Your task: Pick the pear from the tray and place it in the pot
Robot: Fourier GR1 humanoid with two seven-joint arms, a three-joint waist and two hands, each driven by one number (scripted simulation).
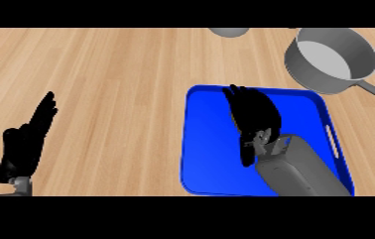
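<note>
Whether our right hand's (253,115) fingers clamp the pear we cannot tell, the fruit unseen beneath it over the blue rectangular tray (212,149); the grey metal pot (330,59) far right looks empty; our left hand (28,136) rests open.

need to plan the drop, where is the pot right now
In the head view the pot sits on the wooden counter at the upper right, just beyond the far right corner of the blue tray, with the right hand over the tray below it.

Two matte black hands, the right hand (253,115) and left hand (26,139), sit on smooth grey forearms.
</note>
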